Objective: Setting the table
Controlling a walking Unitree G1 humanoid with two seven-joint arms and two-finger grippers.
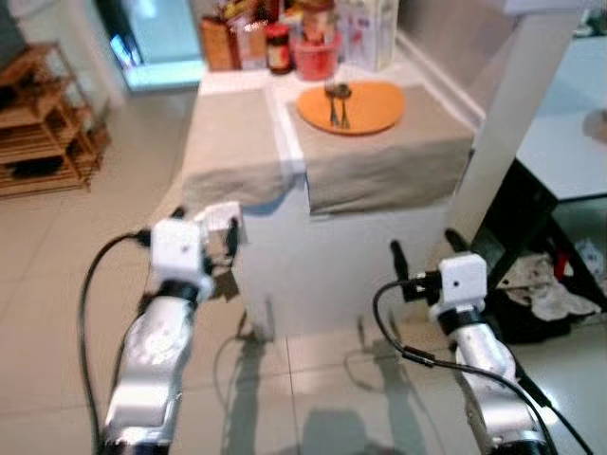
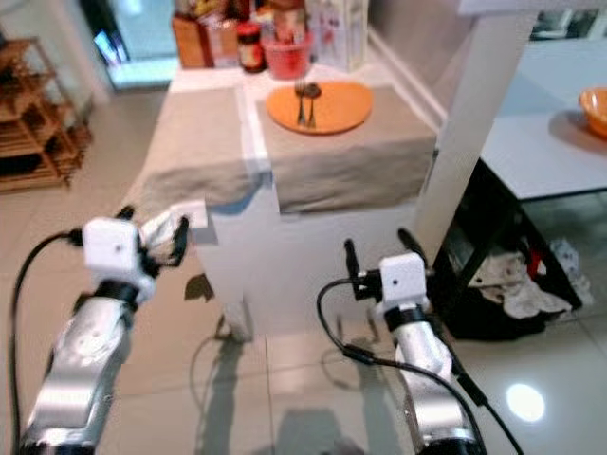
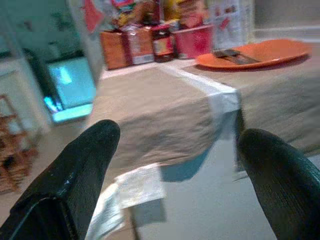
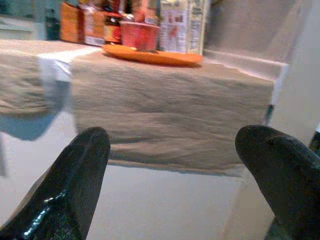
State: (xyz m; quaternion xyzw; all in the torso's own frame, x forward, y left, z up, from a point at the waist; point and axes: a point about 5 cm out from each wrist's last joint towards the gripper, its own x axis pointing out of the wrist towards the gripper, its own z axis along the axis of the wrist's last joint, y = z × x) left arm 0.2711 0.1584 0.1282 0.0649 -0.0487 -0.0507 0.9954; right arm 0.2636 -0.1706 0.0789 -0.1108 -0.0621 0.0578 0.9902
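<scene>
A white table (image 1: 313, 256) carries two beige placemats, the left one (image 1: 232, 142) bare. On the right placemat (image 1: 379, 156) sits an orange plate (image 1: 351, 106) holding a fork and a spoon (image 1: 338, 102). My left gripper (image 1: 213, 232) hangs open just short of the table's near left corner, where a crinkled white sheet (image 3: 135, 185) hangs. My right gripper (image 1: 427, 251) is open too, held low in front of the table's right side, below the draped right placemat (image 4: 165, 110). Nothing is between either pair of fingers.
Jars, a red tub and cartons (image 1: 294, 43) crowd the table's far end. A wooden shelf (image 1: 43, 123) stands at the left. A white post (image 1: 517, 123) rises at the right, beside a second table (image 2: 541, 142) with an orange bowl (image 2: 593, 109). Cloths (image 1: 545, 284) lie on the floor beneath.
</scene>
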